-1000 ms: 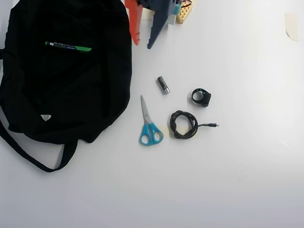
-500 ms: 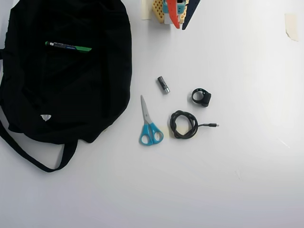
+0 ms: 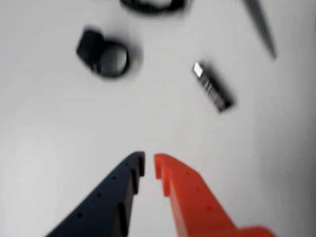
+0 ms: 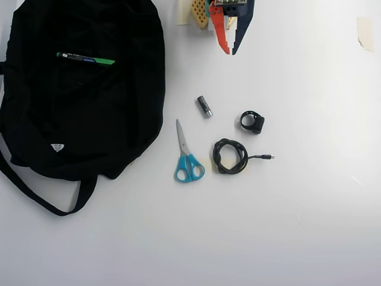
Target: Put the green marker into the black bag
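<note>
The green marker (image 4: 85,59) lies flat on top of the black bag (image 4: 77,107) in the overhead view, green cap to the right. The bag fills the upper left of the table, with a white triangular label (image 4: 57,147) and a strap trailing at the lower left. My gripper (image 4: 230,51) is at the top centre, well right of the bag, with one orange and one dark blue finger. In the wrist view the gripper (image 3: 149,160) shows its fingertips nearly together with a thin gap and nothing between them. The marker and bag are out of the wrist view.
On the white table lie a short grey-black cylinder (image 4: 205,106) (image 3: 213,87), blue-handled scissors (image 4: 187,156), a coiled black cable (image 4: 231,157) and a small black ring-shaped part (image 4: 252,121) (image 3: 104,53). Tape pieces (image 4: 364,31) sit at the top right edge.
</note>
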Tool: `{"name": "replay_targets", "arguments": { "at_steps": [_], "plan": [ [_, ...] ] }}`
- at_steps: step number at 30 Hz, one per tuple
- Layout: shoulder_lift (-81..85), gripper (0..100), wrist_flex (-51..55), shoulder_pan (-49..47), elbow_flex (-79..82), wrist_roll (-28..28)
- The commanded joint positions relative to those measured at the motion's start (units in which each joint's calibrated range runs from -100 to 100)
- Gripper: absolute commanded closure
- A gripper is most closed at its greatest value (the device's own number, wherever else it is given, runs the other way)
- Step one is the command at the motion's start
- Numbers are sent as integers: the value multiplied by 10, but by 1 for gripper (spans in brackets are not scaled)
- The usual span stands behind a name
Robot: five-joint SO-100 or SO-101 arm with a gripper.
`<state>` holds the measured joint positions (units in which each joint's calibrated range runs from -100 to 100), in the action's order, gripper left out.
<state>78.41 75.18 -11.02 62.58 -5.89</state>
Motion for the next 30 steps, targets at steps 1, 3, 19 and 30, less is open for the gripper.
{"name": "replay_targets", "arguments": {
  "at_steps": [1, 3, 19, 30],
  "plan": [
    [86, 98, -9, -21, 80, 4],
    [135, 98, -9, -23, 126, 4],
    [213, 98, -12, -22, 336, 4],
    [213, 98, -42, -18, 361, 3]
  ]
}}
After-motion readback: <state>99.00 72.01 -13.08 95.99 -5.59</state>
